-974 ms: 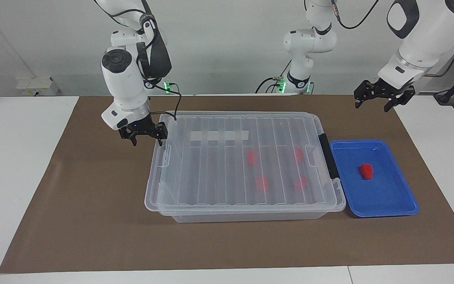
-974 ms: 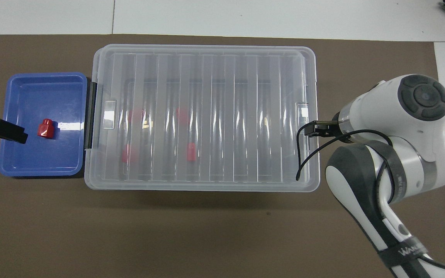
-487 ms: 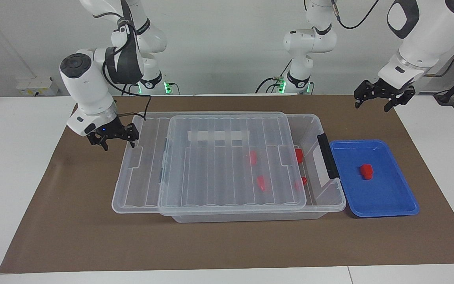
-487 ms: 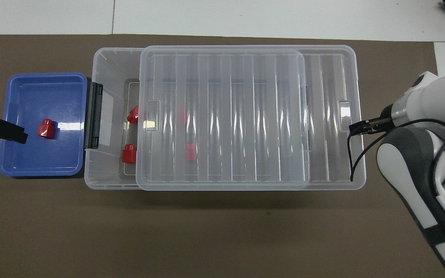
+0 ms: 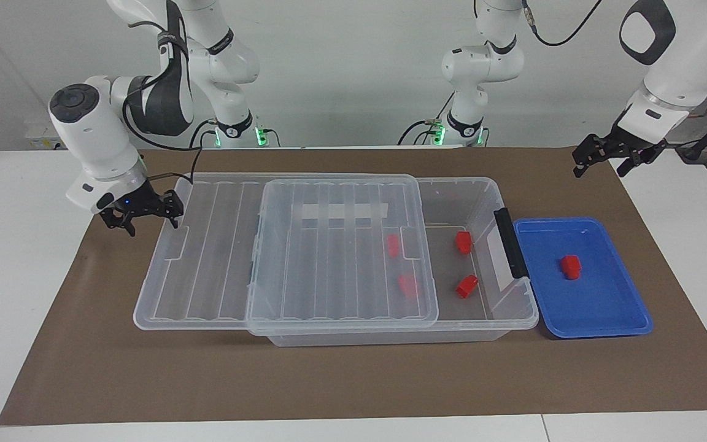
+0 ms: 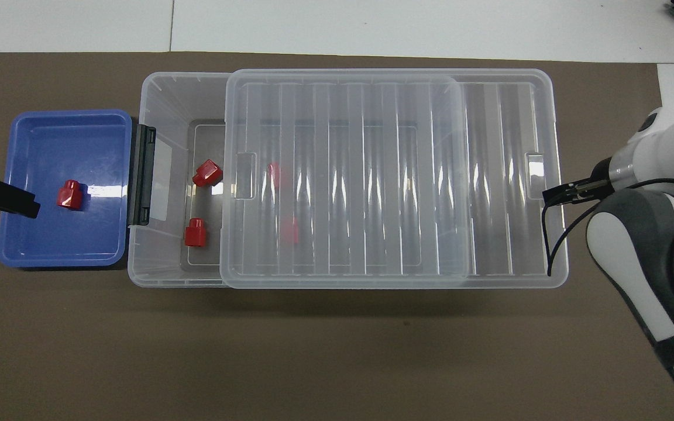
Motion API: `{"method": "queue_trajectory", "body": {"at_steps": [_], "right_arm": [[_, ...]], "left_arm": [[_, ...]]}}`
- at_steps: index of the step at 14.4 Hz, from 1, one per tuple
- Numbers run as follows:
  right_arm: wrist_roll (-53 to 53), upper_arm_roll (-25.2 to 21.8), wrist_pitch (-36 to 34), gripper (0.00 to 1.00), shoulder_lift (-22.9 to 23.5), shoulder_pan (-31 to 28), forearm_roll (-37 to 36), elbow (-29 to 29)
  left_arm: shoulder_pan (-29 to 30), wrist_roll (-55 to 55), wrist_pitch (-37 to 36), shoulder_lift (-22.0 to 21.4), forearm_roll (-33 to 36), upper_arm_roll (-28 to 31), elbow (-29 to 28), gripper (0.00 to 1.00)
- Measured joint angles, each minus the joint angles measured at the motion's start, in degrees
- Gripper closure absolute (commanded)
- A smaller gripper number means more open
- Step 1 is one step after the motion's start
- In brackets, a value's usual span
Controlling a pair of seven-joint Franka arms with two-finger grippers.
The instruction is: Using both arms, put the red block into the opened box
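Observation:
One red block (image 5: pixel 571 266) (image 6: pixel 69 195) lies in the blue tray (image 5: pixel 623 319) (image 6: pixel 27 245). The clear box (image 5: pixel 516 318) (image 6: pixel 161 93) stands beside it, black handle clip (image 5: pixel 510 242) toward the tray. Its ribbed lid (image 5: pixel 329 258) (image 6: pixel 372 175) rests on top, slid toward the right arm's end, so the tray end is uncovered. Several red blocks lie inside; two (image 5: pixel 463 242) (image 5: pixel 466 286) are uncovered. My right gripper (image 5: pixel 148 222) (image 6: pixel 556 195) is open, one finger against the lid's end rim. My left gripper (image 5: pixel 602 167) (image 6: pixel 18 204) hangs open over the tray's outer edge, holding nothing.
A brown mat (image 5: pixel 353 380) covers the table under the box and tray. The lid overhangs the box toward the right arm's end. The right arm's cable (image 6: pixel 547 245) loops over the lid's end. White table shows past the mat at both ends.
The right gripper moved toward the right arm's end and the lid slid with it, uncovering the box's tray end and two blocks. The left gripper shifted slightly outward.

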Motion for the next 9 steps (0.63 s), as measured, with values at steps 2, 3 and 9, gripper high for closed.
{"method": "queue_trajectory", "body": {"at_steps": [2, 3, 9], "right_arm": [[-3.1, 0.0, 0.0, 0.06, 0.0, -1.3, 0.0, 0.0], [-4.1, 0.0, 0.0, 0.06, 0.0, -1.8, -0.1, 0.0], [-4.5, 0.1, -0.1, 0.05, -0.1, -2.0, -0.3, 0.2]], "left_arm": [[0.0, 0.0, 4.9, 1.3, 0.0, 0.0, -2.5, 0.00], [0.0, 0.0, 7.5, 2.6, 0.0, 0.0, -3.3, 0.00], [4.8, 0.1, 27.4, 9.3, 0.2, 0.1, -14.0, 0.00]]}}
